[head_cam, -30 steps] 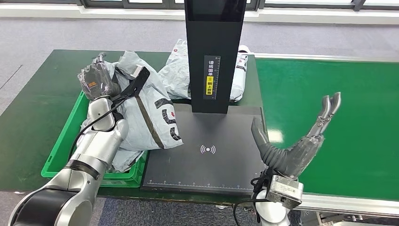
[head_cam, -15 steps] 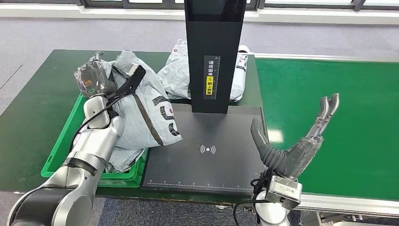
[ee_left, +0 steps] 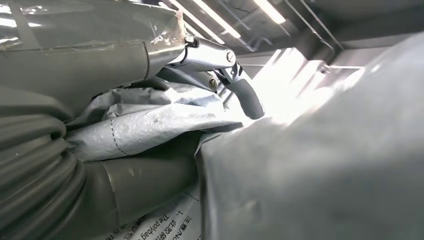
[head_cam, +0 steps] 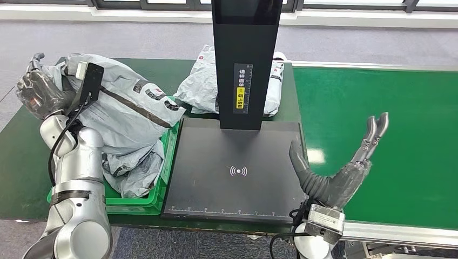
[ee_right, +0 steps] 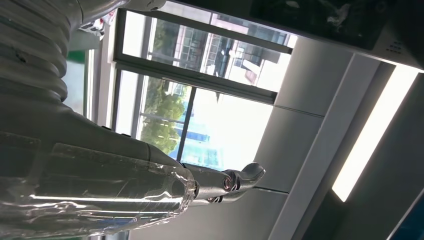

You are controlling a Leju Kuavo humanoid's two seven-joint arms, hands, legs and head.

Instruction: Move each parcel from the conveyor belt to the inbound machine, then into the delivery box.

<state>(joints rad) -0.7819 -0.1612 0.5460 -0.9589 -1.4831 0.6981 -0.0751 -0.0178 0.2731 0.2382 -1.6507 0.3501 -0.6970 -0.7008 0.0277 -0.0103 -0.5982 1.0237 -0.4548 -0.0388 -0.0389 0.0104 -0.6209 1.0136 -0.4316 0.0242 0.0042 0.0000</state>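
Grey poly parcel [head_cam: 127, 105] w/ dark tape stripe – crumpled, held up tilted over the green delivery box [head_cam: 164, 178] by the left robot hand [head_cam: 40, 89]. More grey bags [head_cam: 132, 167] lie in the box. Another parcel [head_cam: 202, 86] sits behind the black inbound machine [head_cam: 237, 167] – scan plate bare. Green conveyor belt [head_cam: 389, 108] at right.

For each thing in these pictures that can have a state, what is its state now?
Left hand: holds the grey parcel.
Grey parcel: lifted above the green box.
Green box: holds another crumpled parcel.
Right hand: fingers apart, holding nothing, above the conveyor belt's edge.
Inbound machine plate: bare.
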